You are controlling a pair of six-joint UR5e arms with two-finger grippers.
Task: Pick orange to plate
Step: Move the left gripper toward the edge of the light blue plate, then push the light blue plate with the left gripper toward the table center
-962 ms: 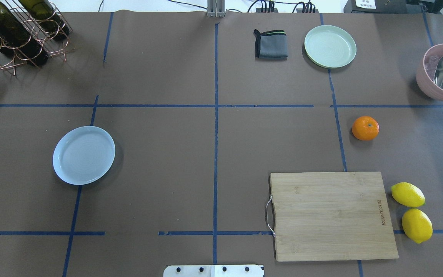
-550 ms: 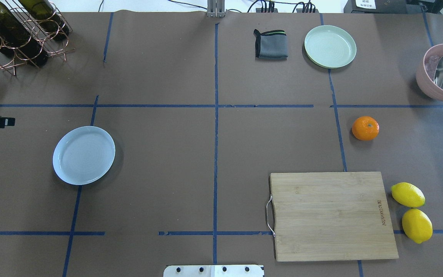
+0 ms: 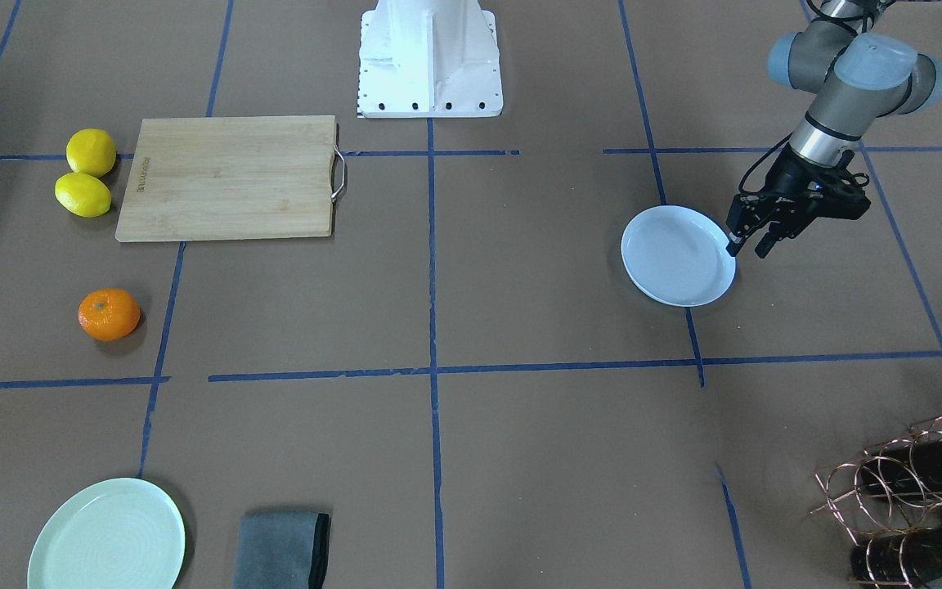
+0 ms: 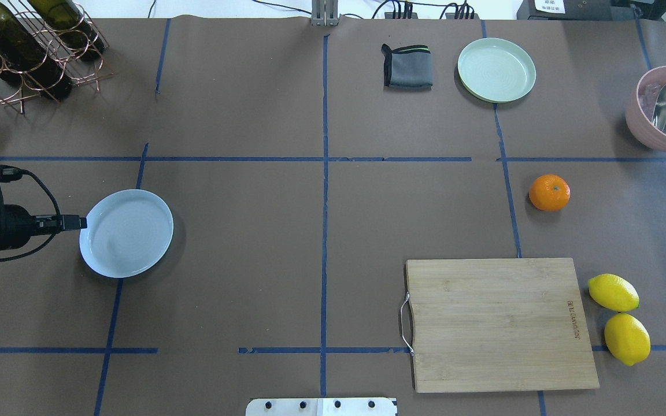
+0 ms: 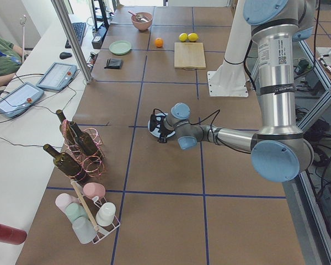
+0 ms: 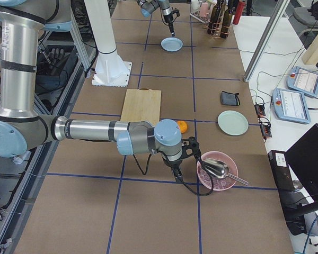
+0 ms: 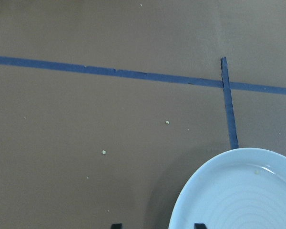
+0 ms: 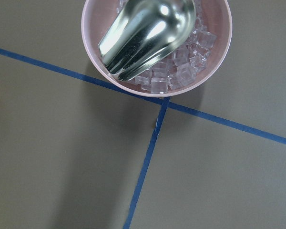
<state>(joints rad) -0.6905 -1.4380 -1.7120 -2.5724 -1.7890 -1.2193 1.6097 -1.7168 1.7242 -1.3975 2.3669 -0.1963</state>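
The orange (image 4: 549,192) lies on the brown paper on the right half, beyond the cutting board; it also shows as the orange (image 3: 109,314). The bluish-white plate (image 4: 126,233) sits on the left half. My left gripper (image 4: 78,222) hangs open at the plate's left rim, far from the orange. In the left wrist view the rim of the plate (image 7: 238,191) runs between the two fingertips. My right gripper (image 6: 175,165) shows only in the exterior right view, beside the pink bowl and close to the orange (image 6: 182,126); it is open.
A wooden cutting board (image 4: 500,323) lies at the front right with two lemons (image 4: 613,292) beside it. A mint-green plate (image 4: 496,69) and a grey cloth (image 4: 407,66) sit at the back. A pink bowl (image 4: 640,130) holds ice and a metal scoop. A wine rack (image 4: 26,46) stands back left.
My left arm has come in from the left edge and swung toward the plate; its gripper now sits at the plate's rim. The orange and plate have not moved.
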